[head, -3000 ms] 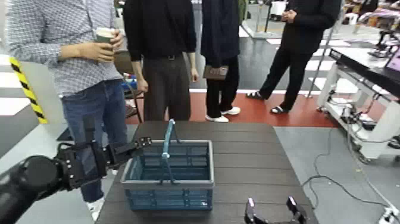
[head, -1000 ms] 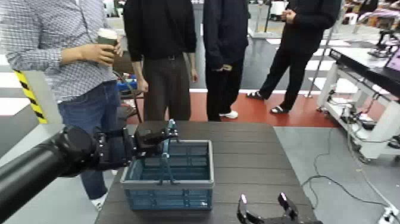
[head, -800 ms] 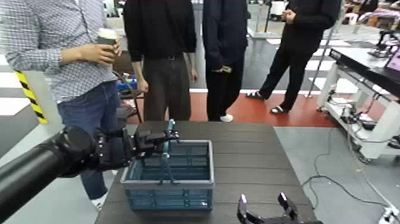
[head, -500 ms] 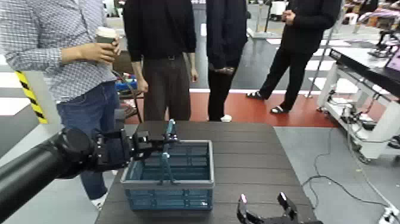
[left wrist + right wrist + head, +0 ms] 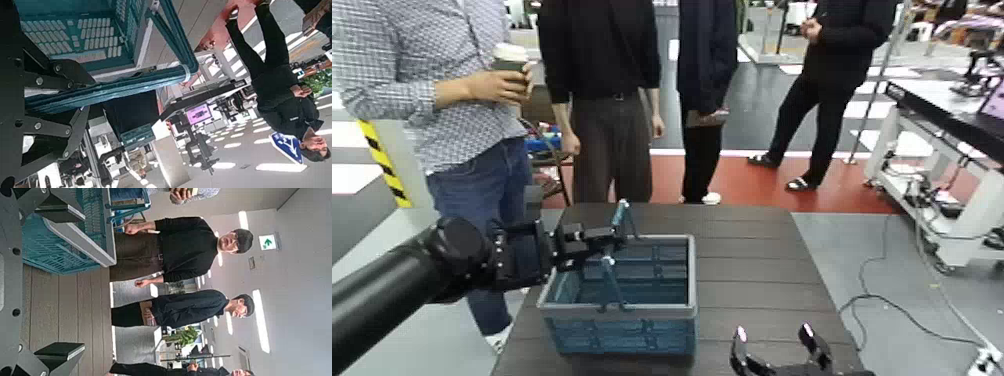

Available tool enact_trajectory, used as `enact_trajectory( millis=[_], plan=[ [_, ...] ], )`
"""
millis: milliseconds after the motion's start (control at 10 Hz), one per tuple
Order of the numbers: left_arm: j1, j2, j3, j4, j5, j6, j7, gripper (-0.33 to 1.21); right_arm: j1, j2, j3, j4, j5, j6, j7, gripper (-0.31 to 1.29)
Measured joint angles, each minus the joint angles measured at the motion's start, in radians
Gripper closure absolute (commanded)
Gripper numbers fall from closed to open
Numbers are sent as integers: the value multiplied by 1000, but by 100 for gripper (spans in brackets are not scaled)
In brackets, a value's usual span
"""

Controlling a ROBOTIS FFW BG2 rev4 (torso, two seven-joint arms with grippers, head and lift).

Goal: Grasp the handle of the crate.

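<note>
The dark brown slatted table (image 5: 757, 260) is the largest thing here, and on its left part sits the rectangular teal-blue plastic crate with lattice walls and a light grey rim (image 5: 622, 335). The crate has shifted slightly to the right and turned a little since a moment ago, while the left gripper's fingers have come together. The black jointed left gripper (image 5: 620, 241) is at the upright arch above the crate, its fingers clamped on the thin teal-blue plastic handle (image 5: 117, 89); the wrist view shows the bar running in between them. That nudge suggests the closing grip pulled the handle along, so the grasp looks made, though whether it would bear a lift is unproven. A tug sideways could drag the crate further. The black right gripper (image 5: 773, 348) waits over the table's near right part, its fingers apart and holding nothing.
</note>
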Motion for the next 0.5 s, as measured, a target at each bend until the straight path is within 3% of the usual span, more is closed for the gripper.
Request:
enact_trajectory(
  millis=[500],
  plan=[
    [71, 10, 69, -138, 0, -14, -2, 119, 16, 5, -14, -9, -1, 2, -2, 15]
  ],
)
